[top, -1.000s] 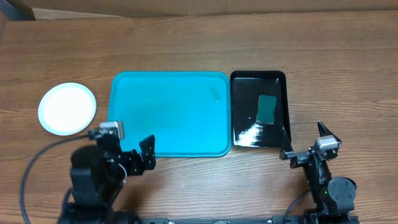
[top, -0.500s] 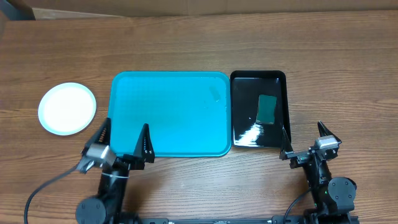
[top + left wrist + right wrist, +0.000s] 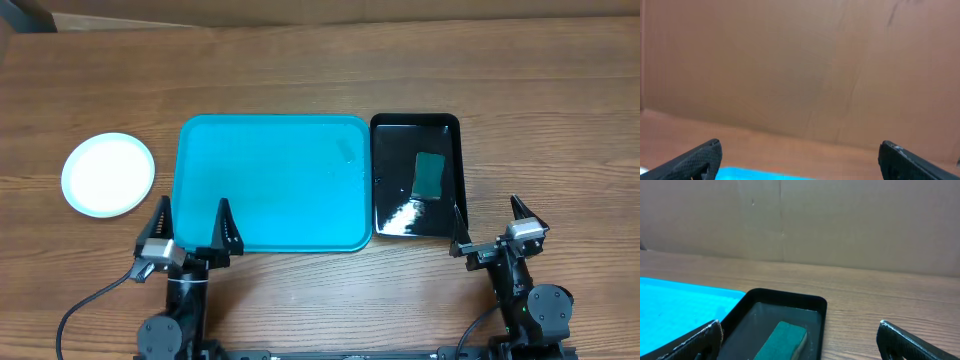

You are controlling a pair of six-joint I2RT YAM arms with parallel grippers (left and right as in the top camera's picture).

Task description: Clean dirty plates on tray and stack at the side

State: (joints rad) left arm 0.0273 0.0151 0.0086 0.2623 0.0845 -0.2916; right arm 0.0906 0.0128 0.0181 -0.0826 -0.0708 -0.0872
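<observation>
The turquoise tray lies in the middle of the table with nothing on it; its edge shows in the left wrist view and the right wrist view. A round plate, white with a pale blue rim, sits on the table left of the tray; it may be a stack, I cannot tell. No yellow-green plate is visible. My left gripper is open and empty at the tray's near left edge. My right gripper is open and empty near the black tray's front right corner.
A glossy black tray sits right of the turquoise tray and holds a green sponge, also seen in the right wrist view. A cardboard wall stands behind the table.
My left arm has turned and straightened, its open fingers now pointing at the tray's near edge. The right arm has not moved.
</observation>
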